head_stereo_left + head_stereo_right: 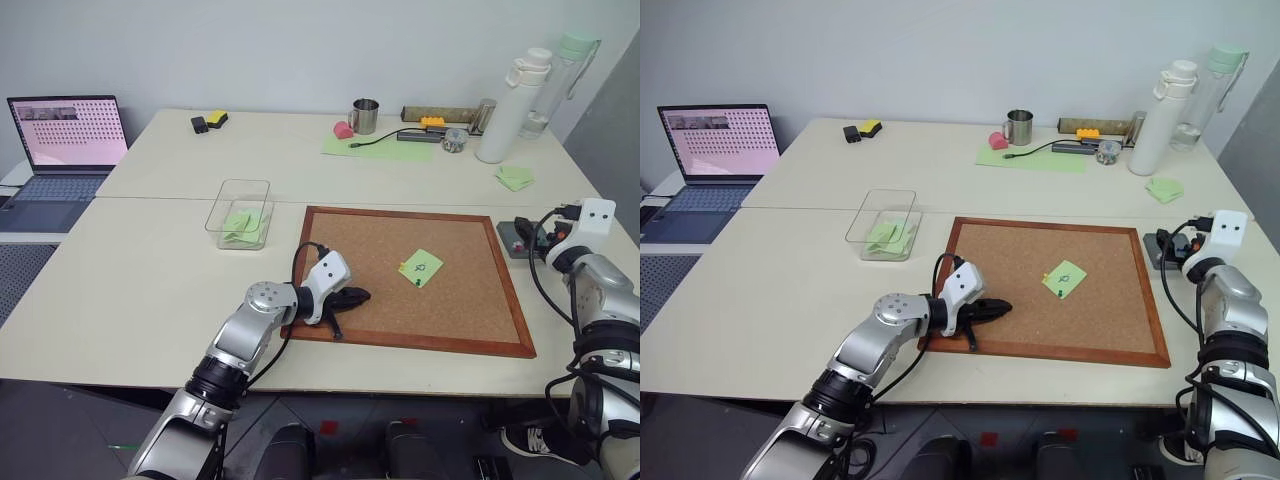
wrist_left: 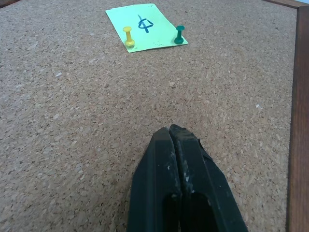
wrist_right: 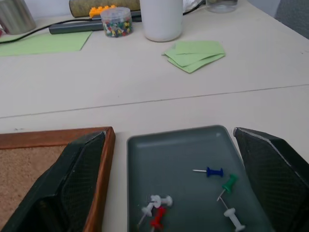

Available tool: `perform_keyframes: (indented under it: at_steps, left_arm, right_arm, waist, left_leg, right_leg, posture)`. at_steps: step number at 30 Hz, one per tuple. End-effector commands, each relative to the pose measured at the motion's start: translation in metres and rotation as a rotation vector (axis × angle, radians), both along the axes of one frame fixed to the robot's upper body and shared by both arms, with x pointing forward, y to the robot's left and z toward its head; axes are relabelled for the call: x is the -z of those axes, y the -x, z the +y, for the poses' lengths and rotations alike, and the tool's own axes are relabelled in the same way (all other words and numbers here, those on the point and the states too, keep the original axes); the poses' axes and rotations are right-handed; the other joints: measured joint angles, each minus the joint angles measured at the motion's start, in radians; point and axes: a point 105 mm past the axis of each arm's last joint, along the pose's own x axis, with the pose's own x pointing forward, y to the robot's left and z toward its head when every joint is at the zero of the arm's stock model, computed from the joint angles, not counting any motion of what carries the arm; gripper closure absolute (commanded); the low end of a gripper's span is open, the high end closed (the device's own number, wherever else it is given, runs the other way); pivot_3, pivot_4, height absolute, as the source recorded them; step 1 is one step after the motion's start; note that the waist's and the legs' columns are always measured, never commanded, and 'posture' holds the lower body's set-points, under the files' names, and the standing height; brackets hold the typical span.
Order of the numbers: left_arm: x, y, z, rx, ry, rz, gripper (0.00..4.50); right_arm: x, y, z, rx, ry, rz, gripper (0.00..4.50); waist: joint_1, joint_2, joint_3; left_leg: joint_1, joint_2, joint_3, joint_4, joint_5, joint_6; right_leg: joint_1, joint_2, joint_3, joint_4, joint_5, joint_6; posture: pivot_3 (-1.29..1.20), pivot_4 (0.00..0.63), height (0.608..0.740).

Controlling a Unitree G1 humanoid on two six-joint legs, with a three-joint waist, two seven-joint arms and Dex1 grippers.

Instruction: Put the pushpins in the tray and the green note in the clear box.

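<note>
We see the left gripper (image 2: 175,131) closed on nothing over the corkboard (image 1: 460,335), near its front-left corner, the green note (image 1: 421,267) pinned by two pushpins (image 2: 179,35) toward the right side, and our right gripper (image 3: 169,140) wide open, empty, above the tray (image 3: 183,150) holding loose pins.

Corkboard (image 1: 400,290) right of centre on tabletop (image 1: 140,290). Note (image 1: 421,267) on corkboard, pinned by two pushpins (image 2: 179,35). Clear box (image 1: 240,213) just left of corkboard. Tray (image 3: 183,159) just right, loose pins inside.
</note>
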Motion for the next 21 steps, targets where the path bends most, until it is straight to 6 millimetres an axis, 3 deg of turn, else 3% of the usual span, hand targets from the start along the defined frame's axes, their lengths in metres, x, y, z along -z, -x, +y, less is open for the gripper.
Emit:
perform_keyframes:
  at_steps: [1,5,8,11,16,21]
  left_arm:
    - [0.017,0.002,0.004,-0.011,-0.047,0.054,4.5]
    - [0.017,0.002,0.007,-0.021,-0.049,0.054,4.5]
    - [0.017,0.003,0.009,-0.028,-0.05,0.054,4.5]
    - [0.019,0.006,0.011,-0.027,-0.051,0.057,4.5]
    - [0.021,0.011,0.012,-0.021,-0.052,0.063,4.5]
    - [0.019,0.01,0.009,-0.01,-0.052,0.06,4.5]
  right_arm:
    - [-0.02,-0.001,-0.009,0.033,0.057,-0.055,0.01]
    - [-0.031,0.002,0.001,-0.042,0.098,-0.094,0.01]
    - [-0.042,0.014,0.043,-0.282,0.076,-0.145,0.01]
    - [-0.04,0.046,0.094,-0.578,0.091,-0.123,0.01]
    - [-0.006,0.089,0.154,-0.816,0.118,-0.015,0.01]
    - [0.016,0.092,0.181,-0.824,0.127,0.008,0.01]
  waist:
    - [0.0,0.0,0.0]
    - [0.0,0.0,0.0]
    - [0.001,0.0,0.0]
    - [0.002,0.001,0.0]
    - [0.001,0.001,-0.002]
    - [0.0,0.001,-0.002]
  left_leg:
    - [0.0,0.0,0.0,0.0,0.0,0.0]
    - [0.0,0.0,0.0,0.0,0.0,0.0]
    - [0.0,0.0,-0.001,0.0,0.0,0.0]
    - [0.0,0.001,-0.002,-0.001,0.0,0.0]
    - [0.0,0.002,-0.004,-0.001,0.0,0.0]
    - [0.0,0.002,-0.002,0.0,0.0,0.0]
  right_leg:
    - [0.0,0.0,0.0,0.0,0.0,0.0]
    - [0.0,0.0,0.0,0.0,0.0,0.0]
    - [0.0,0.0,0.0,0.0,0.0,0.0]
    - [0.0,0.0,-0.002,0.0,0.0,0.0]
    - [0.0,0.0,-0.003,0.0,-0.001,0.0]
    - [-0.001,0.0,-0.002,0.0,-0.004,-0.001]
  posture:
    - [0.0,0.15,0.74]
    - [0.0,0.15,0.74]
    - [0.0,0.15,0.74]
    - [0.0,0.15,0.74]
    - [0.0,0.15,0.74]
    - [0.0,0.15,0.74]
